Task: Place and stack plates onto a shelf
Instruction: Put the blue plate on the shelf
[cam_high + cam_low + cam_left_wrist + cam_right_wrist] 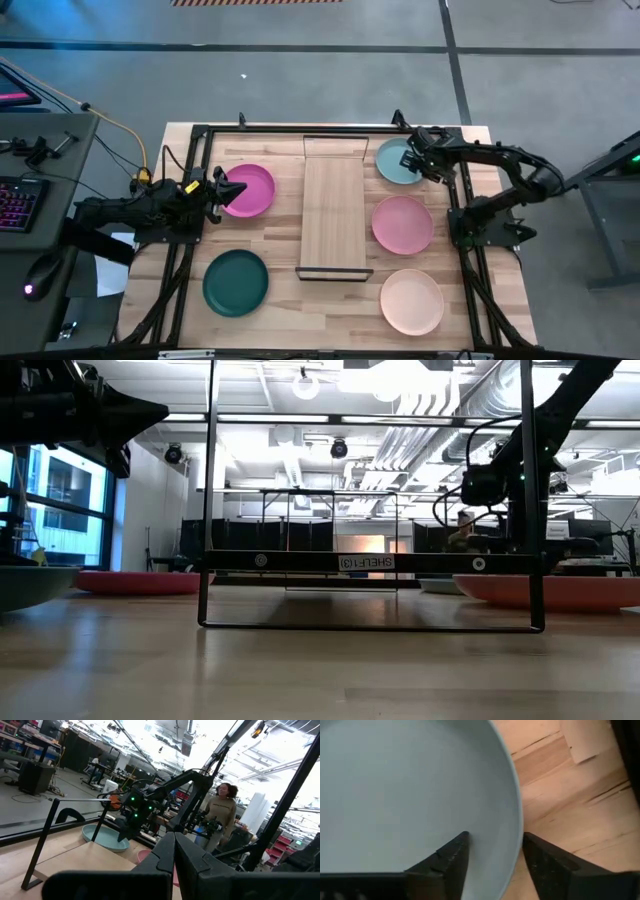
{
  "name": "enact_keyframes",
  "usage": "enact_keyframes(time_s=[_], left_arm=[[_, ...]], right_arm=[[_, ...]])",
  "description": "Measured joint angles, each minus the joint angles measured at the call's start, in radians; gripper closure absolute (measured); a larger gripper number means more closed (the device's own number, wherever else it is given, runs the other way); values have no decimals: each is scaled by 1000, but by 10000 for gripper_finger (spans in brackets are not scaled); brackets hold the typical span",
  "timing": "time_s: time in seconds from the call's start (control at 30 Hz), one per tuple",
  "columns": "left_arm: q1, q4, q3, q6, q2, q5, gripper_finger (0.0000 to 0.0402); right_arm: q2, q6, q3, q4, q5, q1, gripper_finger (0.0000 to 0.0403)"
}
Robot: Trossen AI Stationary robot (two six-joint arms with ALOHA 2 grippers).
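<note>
Five plates lie flat on the tabletop around the shelf (pixel 333 215), a light wood board in a black wire frame. Magenta (pixel 248 190) and dark green (pixel 236 283) are to its left. Pale teal (pixel 396 163), light pink (pixel 402 225) and cream (pixel 411 301) are to its right. My left gripper (pixel 228 188) is shut and hangs above the magenta plate's left edge; its closed fingers (pixel 174 845) point across the table. My right gripper (pixel 495 860) is open above the pale teal plate (pixel 395 785), one finger over the inside and one outside the rim.
The black frame rails (pixel 190 200) run along both table sides near the arms. The shelf's wire frame (pixel 370 561) stands upright mid-table. A desk with a keyboard (pixel 15 200) sits left of the table. A person (pixel 222 810) stands in the room beyond.
</note>
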Motion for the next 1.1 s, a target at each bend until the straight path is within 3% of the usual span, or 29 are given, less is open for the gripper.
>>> enact_keyframes(time_s=[0.23, 0.3, 0.77, 0.97, 1.1], left_arm=[[0, 0, 0, 0, 0, 0, 401], [0, 0, 0, 0, 0, 0, 401], [0, 0, 0, 0, 0, 0, 401], [0, 0, 0, 0, 0, 0, 401], [0, 0, 0, 0, 0, 0, 401]], right_arm=[[-26, -94, -3, -36, 23, -33, 372], [-58, -126, -3, -52, 44, -37, 393], [-352, -252, 176, -310, 114, -131, 402], [-371, -162, 101, -290, -25, -134, 391], [-366, -77, -8, -252, -88, -121, 358]])
